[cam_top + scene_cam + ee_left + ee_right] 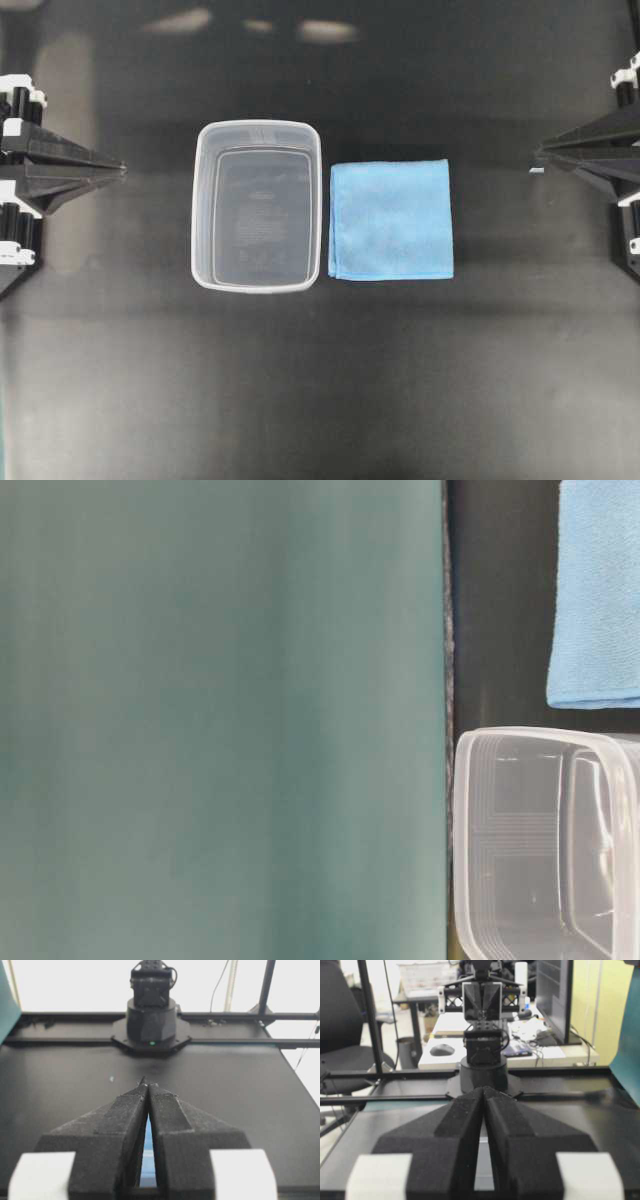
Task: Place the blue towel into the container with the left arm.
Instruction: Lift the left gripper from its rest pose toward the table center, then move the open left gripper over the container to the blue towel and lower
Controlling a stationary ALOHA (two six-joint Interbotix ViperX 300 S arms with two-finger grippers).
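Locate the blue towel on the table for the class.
In the overhead view the blue towel lies flat near the table's middle, just right of the clear container, with a narrow gap between them.

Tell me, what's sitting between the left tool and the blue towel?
The container, clear and empty, sits between the left tool and the blue towel, seen in the overhead view.

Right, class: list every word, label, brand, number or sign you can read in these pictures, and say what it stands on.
Nothing can be read.
Moulded marks on the container floor: too small and blurred to read.
The blue towel shows no label.
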